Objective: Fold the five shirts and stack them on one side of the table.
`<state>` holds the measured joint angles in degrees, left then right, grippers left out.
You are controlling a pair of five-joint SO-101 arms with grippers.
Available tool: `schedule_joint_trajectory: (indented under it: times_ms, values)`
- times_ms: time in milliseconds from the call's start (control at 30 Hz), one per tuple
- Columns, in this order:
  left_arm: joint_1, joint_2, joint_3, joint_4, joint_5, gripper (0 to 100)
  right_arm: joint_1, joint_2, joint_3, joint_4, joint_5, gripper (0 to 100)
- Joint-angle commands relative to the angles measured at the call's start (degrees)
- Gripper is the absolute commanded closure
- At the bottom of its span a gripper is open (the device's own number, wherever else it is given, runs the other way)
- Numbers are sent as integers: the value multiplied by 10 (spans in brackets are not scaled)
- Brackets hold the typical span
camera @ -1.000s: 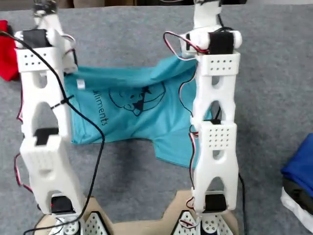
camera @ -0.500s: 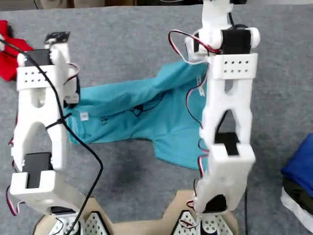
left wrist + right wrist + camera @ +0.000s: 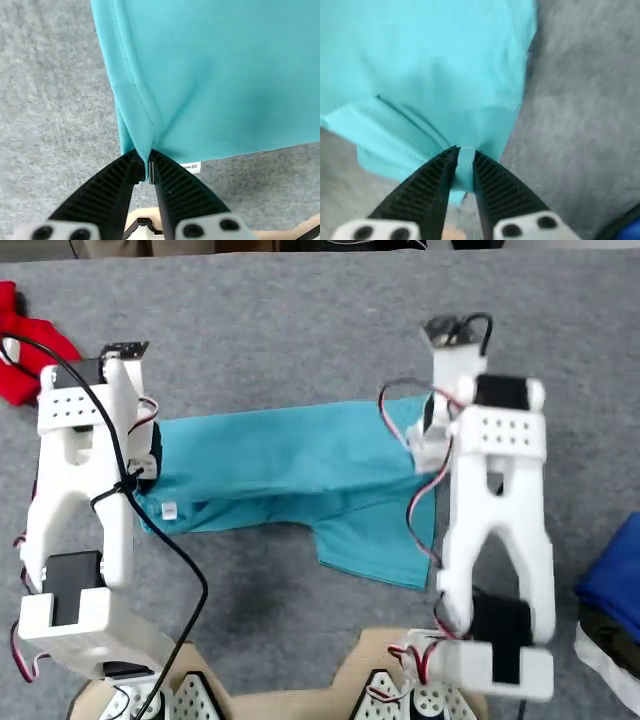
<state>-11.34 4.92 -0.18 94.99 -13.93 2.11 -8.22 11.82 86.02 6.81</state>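
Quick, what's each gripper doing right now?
Left gripper: closed on the edge of the teal shirt.
Right gripper: closed on the same shirt.

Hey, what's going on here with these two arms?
The two arms are folding a teal shirt on the grey table. The left gripper is shut on one side edge and the right gripper on the opposite one, with the shirt doubled over between them. A red garment lies at the far left corner; blue cloth sits at the right edge.

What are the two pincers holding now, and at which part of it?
Both hold the teal shirt: the left pincer grips a stitched edge at one end, the right pincer an edge at the opposite end.
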Motion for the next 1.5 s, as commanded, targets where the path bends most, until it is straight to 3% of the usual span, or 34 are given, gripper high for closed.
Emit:
schedule_joint_trajectory:
  times_ms: [0, 367, 1133, 1467]
  values:
    - [-4, -31, 27, -22, -11, 980, 9, -70, 107, -55, 7, 994]
    - [-7, -28, 81, -61, -17, 980, 10, -150, 296, -145, 6, 994]
    - [-7, -26, 117, -142, -18, 980, 12, -201, 337, -118, 7, 994]
    - [-7, -26, 113, -139, -32, 978, 13, -204, 407, -179, 7, 994]
